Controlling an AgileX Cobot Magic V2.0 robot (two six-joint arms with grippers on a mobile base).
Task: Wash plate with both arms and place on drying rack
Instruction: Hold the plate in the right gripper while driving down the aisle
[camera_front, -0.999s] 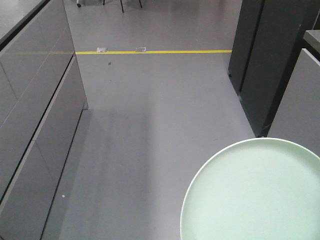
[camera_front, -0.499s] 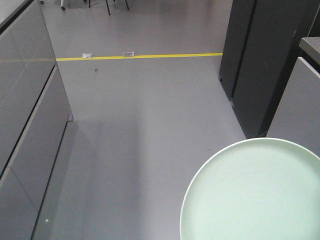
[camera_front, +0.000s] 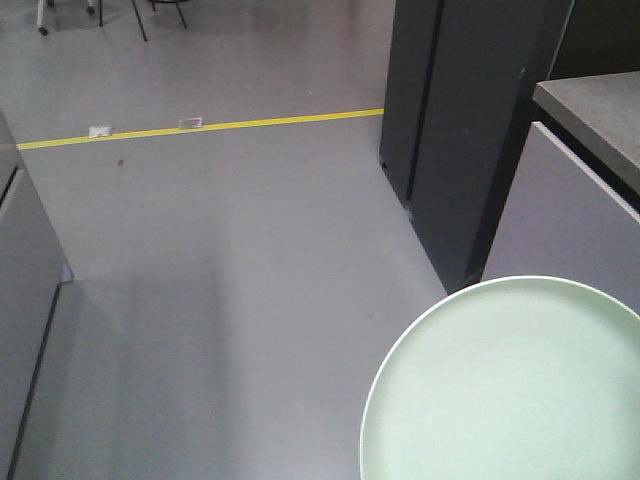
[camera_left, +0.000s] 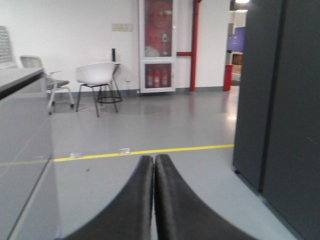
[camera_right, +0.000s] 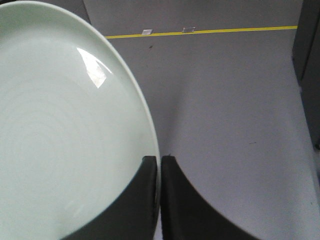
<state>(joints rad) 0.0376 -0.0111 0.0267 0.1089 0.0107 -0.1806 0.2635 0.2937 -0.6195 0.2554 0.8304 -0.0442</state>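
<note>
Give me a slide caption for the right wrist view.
Right gripper clamps the pale green plate by its rim above a grey floor.

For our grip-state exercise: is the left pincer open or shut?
Shut. The left pincer has its two black fingers pressed together, with nothing between them.

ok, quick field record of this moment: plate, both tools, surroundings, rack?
plate: pale green, glossy, carried above the floor
right tool: shut on the plate's rim
left tool: shut, empty
surroundings: yellow line across the floor, dark cabinet, grey counter at right
drying rack: not in view
</note>
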